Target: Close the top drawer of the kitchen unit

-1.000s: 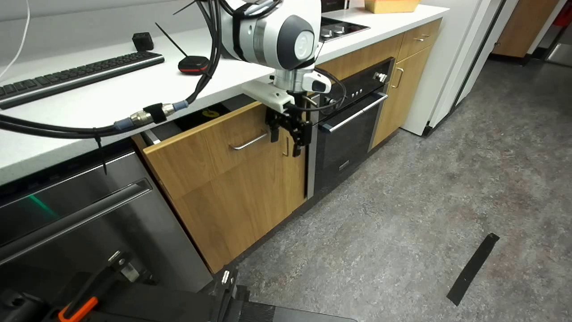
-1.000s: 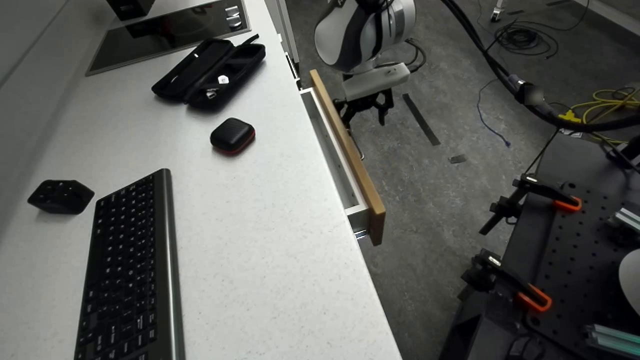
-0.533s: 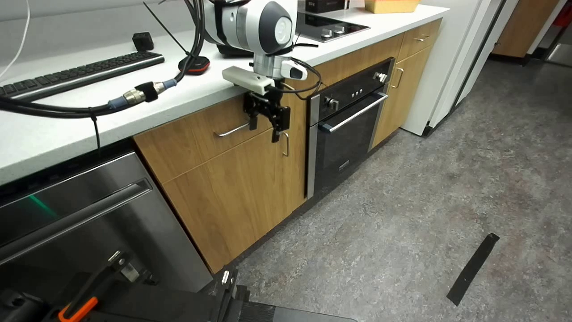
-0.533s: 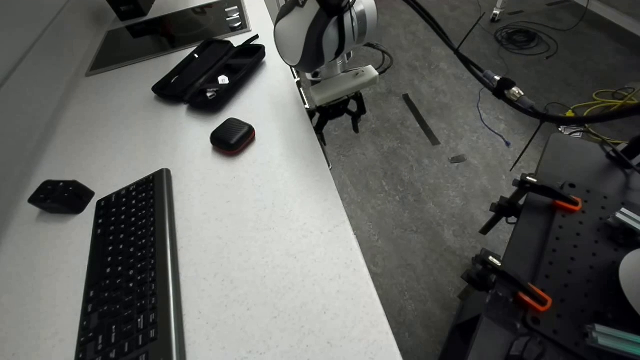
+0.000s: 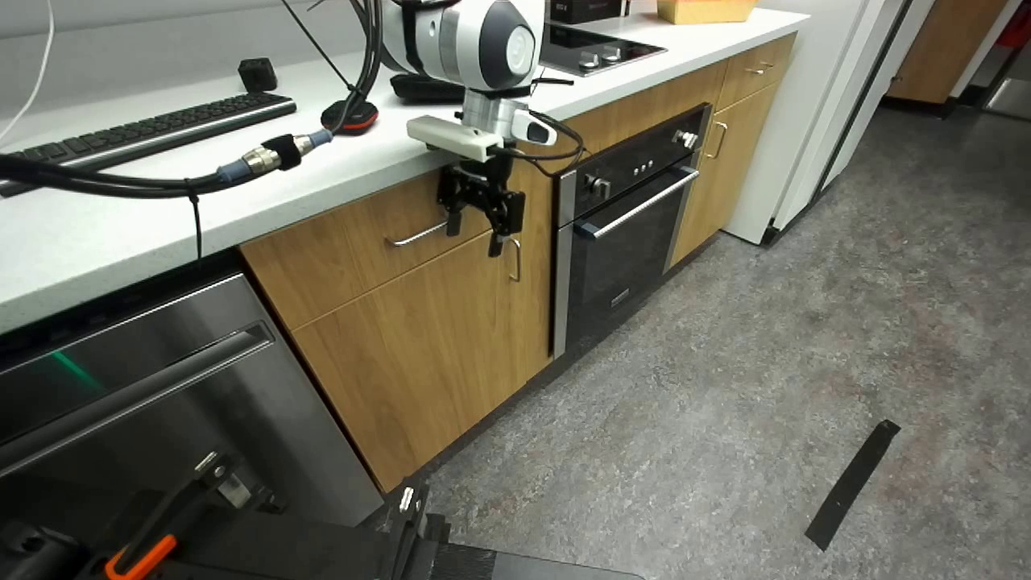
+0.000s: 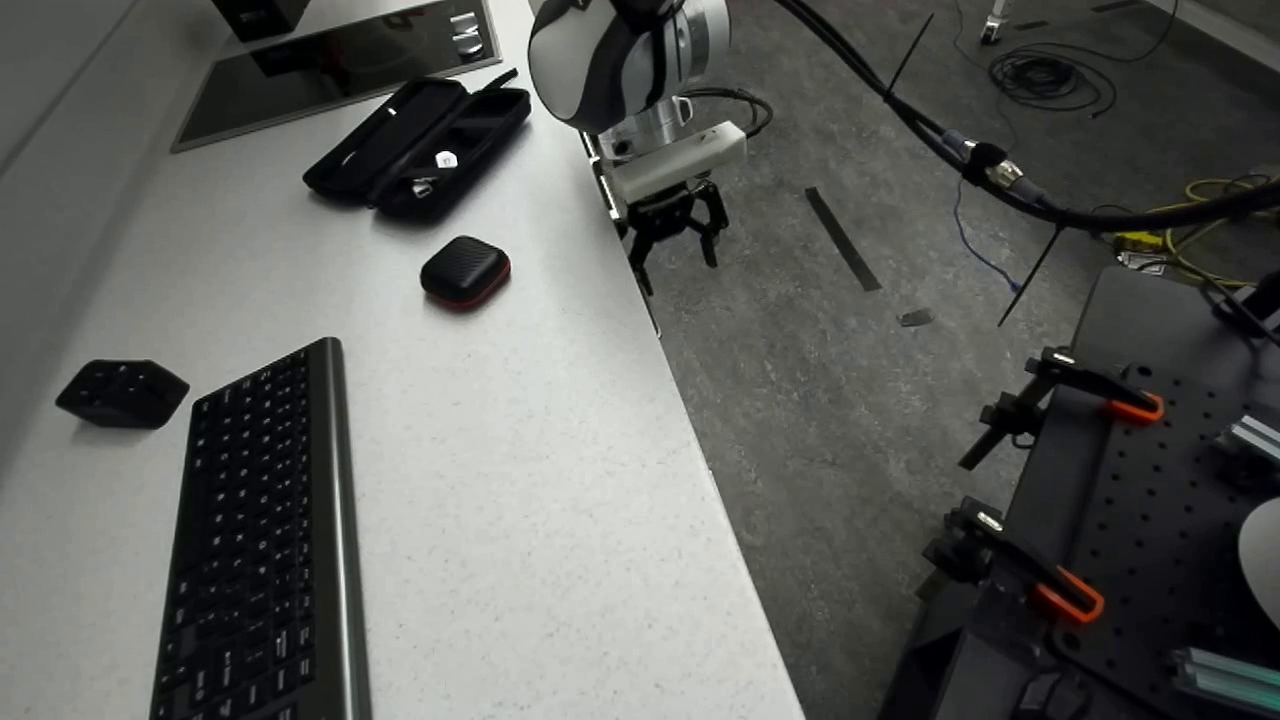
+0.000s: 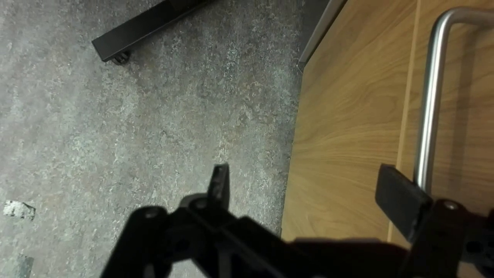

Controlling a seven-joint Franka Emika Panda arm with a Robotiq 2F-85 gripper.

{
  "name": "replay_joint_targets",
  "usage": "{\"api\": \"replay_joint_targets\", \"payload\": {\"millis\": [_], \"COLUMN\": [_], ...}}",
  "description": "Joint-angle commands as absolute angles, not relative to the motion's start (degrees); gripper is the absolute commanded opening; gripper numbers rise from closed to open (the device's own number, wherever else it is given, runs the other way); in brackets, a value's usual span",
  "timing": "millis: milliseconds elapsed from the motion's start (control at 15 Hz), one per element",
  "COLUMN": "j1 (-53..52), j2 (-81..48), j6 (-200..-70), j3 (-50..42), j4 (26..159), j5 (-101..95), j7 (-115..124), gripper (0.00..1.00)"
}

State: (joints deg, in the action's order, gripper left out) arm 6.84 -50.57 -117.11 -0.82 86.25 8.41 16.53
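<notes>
The top drawer [image 5: 322, 258] has a light wood front that sits flush with the kitchen unit [image 5: 435, 354] in an exterior view. Its silver bar handle [image 5: 419, 235] also shows in the wrist view [image 7: 430, 104], on the drawer front [image 7: 476, 135]. In an exterior view the worktop [image 6: 550, 470] hides the drawer. My gripper [image 5: 475, 234] is open and empty, pointing down in front of the drawer at the handle's oven-side end. In the wrist view its fingers [image 7: 305, 173] are wide apart. One finger overlaps the handle's end; I cannot tell whether they touch.
The oven [image 5: 636, 217] with its bar handle stands beside the drawer. A steel appliance [image 5: 177, 403] is on the drawer's other side. A keyboard [image 6: 260, 540], a small black case [image 6: 465, 272] and an open black case [image 6: 420, 150] lie on the worktop. A black bench [image 6: 1150, 500] with clamps faces the unit.
One second ago the drawer stood partly open; half a second ago it was flush, as now. My gripper moved toward the unit with it, then only shifted and tilted slightly, staying open.
</notes>
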Motion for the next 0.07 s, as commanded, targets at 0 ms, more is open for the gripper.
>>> {"api": "replay_joint_targets", "payload": {"millis": [0], "j1": [5.97], "j2": [-50.85], "j6": [-116.65], "j3": [-1.96], "j4": [85.74], "j5": [9.39], "j7": [15.82], "gripper": [1.0]}}
